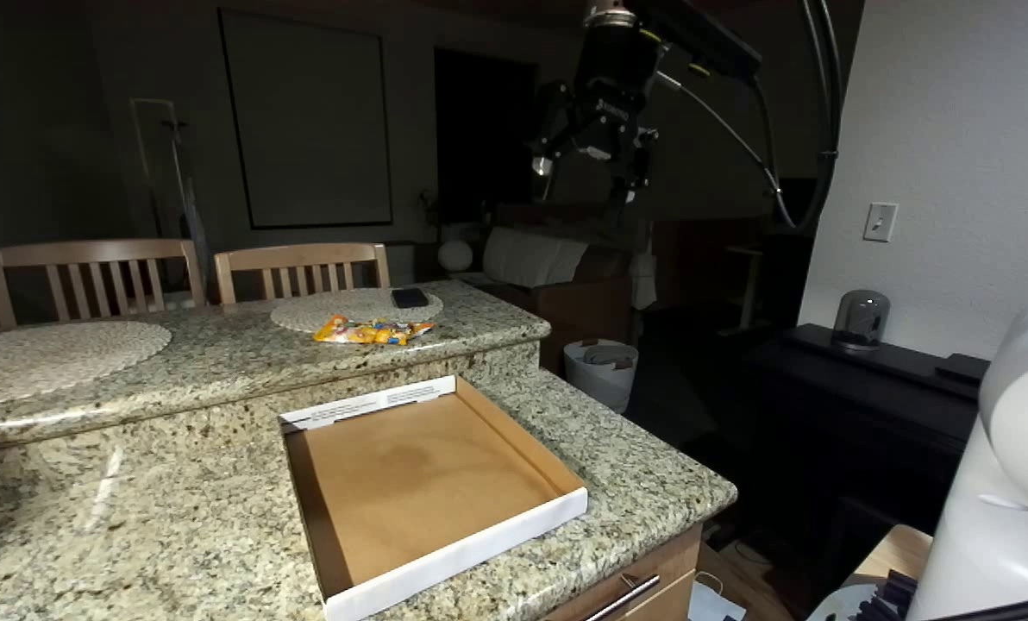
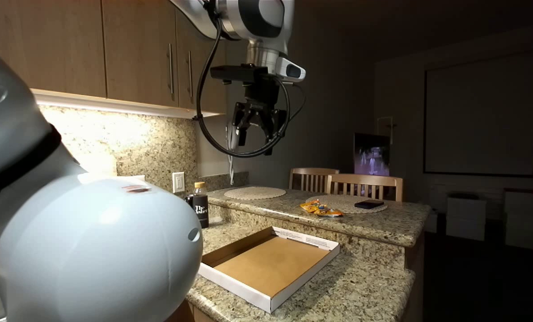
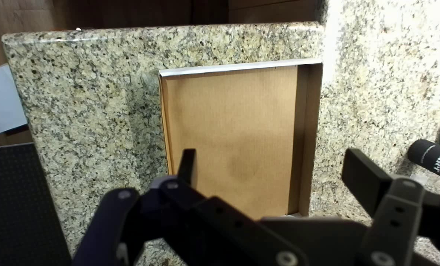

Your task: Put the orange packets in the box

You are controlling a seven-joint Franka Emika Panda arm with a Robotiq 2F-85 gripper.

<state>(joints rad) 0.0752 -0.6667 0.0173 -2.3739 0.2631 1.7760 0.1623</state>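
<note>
The orange packets (image 1: 372, 331) lie in a small group on the raised granite ledge, at the front edge of a round woven mat; they show in both exterior views (image 2: 321, 209). They are out of the wrist view. The box (image 1: 428, 474) is a shallow, empty cardboard tray with white walls on the lower counter, below the ledge; it also shows in an exterior view (image 2: 275, 264) and in the wrist view (image 3: 234, 111). My gripper (image 1: 583, 185) is high above the counter, pointing down, in both exterior views (image 2: 255, 142). In the wrist view its fingers (image 3: 271, 153) are wide apart with nothing between them.
A dark phone (image 1: 409, 297) lies on the mat (image 1: 350, 304) behind the packets. Another woven mat (image 1: 57, 354) lies on the ledge. A black bottle (image 2: 200, 208) stands near the backsplash. The ledge rises behind the box as a step. Chairs (image 1: 303, 263) stand behind the ledge.
</note>
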